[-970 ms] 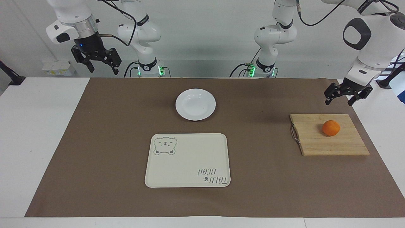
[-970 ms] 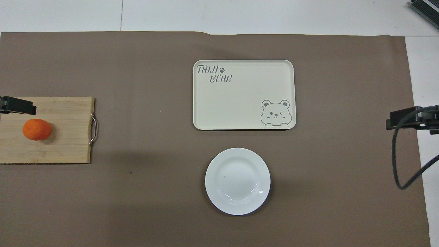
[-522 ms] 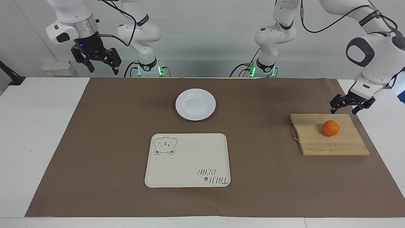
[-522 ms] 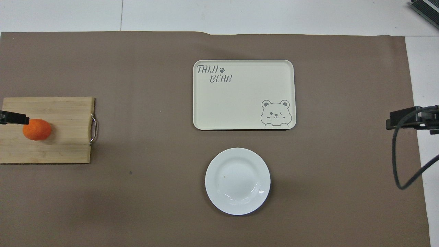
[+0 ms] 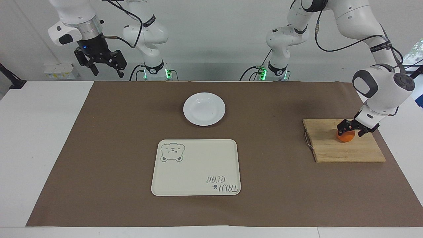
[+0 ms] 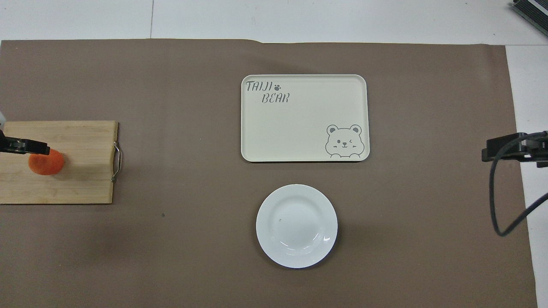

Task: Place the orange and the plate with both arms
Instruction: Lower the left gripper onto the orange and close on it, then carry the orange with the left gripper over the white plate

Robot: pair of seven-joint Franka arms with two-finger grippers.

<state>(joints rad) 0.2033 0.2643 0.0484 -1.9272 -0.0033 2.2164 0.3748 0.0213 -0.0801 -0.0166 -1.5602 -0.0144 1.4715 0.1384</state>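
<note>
Since the earlier frames the left gripper (image 5: 353,129) has come down from the air near the table's edge onto the orange (image 5: 346,136); nothing else has shifted, and the right arm waits as before.

Going across the facing view from its left: the right gripper (image 5: 103,68) hangs high over the white tabletop just off the corner of the brown mat (image 5: 99,165) at the right arm's end, its fingers spread wide and holding nothing. In the overhead view only its dark tip and cable show at the edge.

The plate (image 5: 204,108) lies flat on the mat in the middle of the table, empty. The tray (image 5: 196,167) with its bear drawing lies farther from the robots than the plate, apart from it, also empty.

At the left arm's end sits the board (image 5: 343,150), its metal handle (image 5: 307,140) toward the middle of the table. The orange rests on the board. The left gripper is down over it, fingers apart and straddling the fruit, one fingertip (image 5: 340,128) on either side of its upper half. Whether the fingertips actually press on the peel cannot be told. In the overhead view a finger (image 6: 25,146) lies across the orange's edge.
</note>
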